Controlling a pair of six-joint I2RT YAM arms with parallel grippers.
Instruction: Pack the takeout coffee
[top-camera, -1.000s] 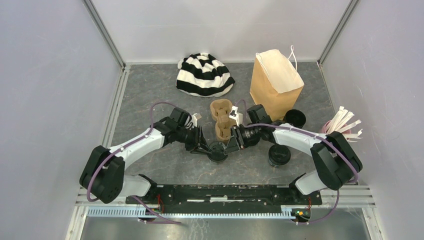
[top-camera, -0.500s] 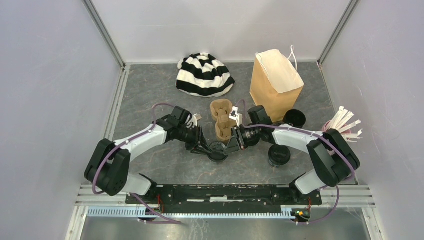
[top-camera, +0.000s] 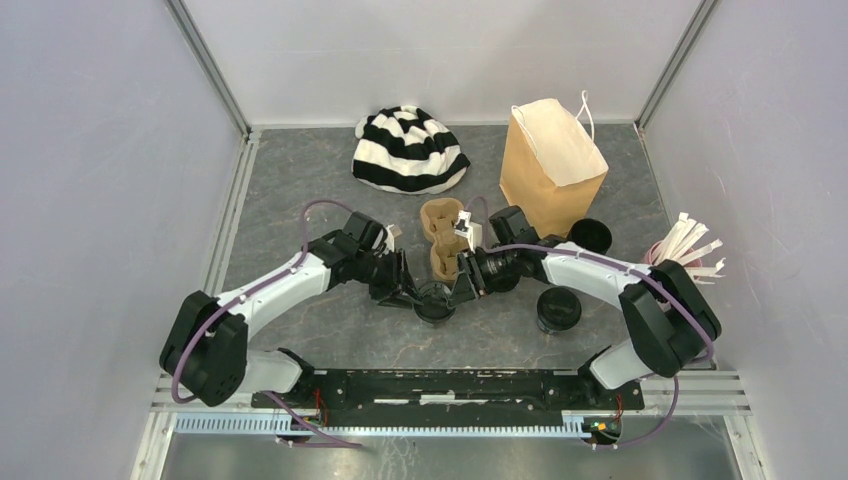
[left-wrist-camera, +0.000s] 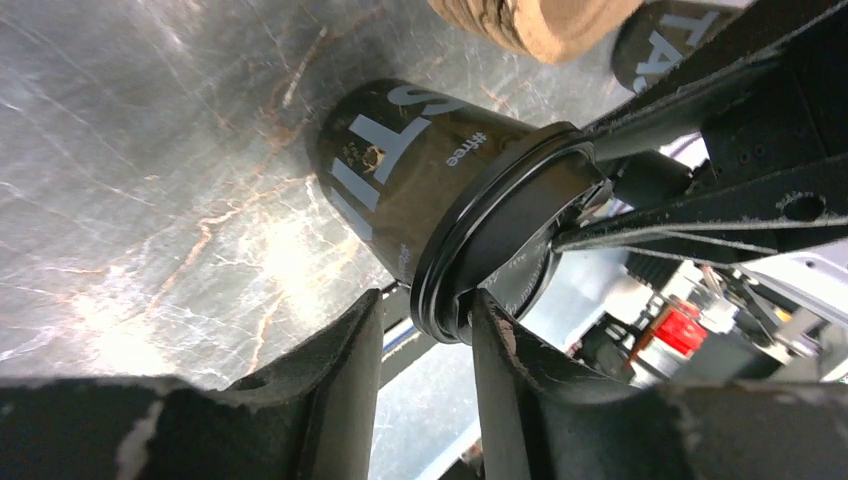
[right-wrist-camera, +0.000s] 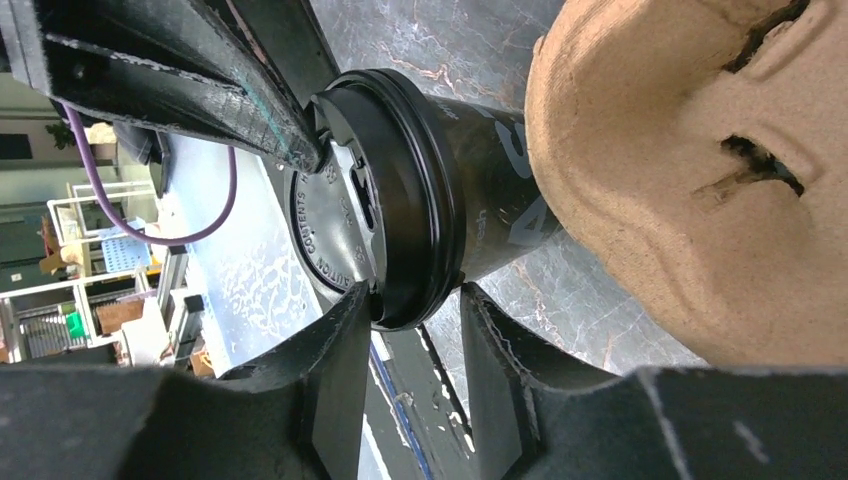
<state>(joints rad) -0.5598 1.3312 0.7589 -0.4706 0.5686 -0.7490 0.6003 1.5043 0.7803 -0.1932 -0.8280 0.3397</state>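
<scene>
From above, the light is soft and even, shadows faint. In my left wrist view, glare whitens the table (left-wrist-camera: 280, 250) at centre left; my fingers (left-wrist-camera: 330, 400) along the bottom edge are dark and blurred.

Left arm (top-camera: 285, 285): reaches from well to the near left of the coffee cup (top-camera: 435, 302), elbow folded out to the left, white forearm slanting in toward the cup.
Left wrist: low, just left of the cup, pointing at its lid.
Left gripper (left-wrist-camera: 428, 310): jaws part open, straddling the cup's lid rim. One finger touches the rim and a sliver of gap shows at the other, so a firm grip cannot be told.
Right arm (top-camera: 590, 275): mirrors it from the near right of the cup, elbow out to the right.
Right wrist: low, just right of the cup.
Right gripper (right-wrist-camera: 415, 300): jaws part open around the cup's lid rim, which fills the space between them.
Fingertips: the two grippers meet nearly tip to tip over the cup's lid.
</scene>
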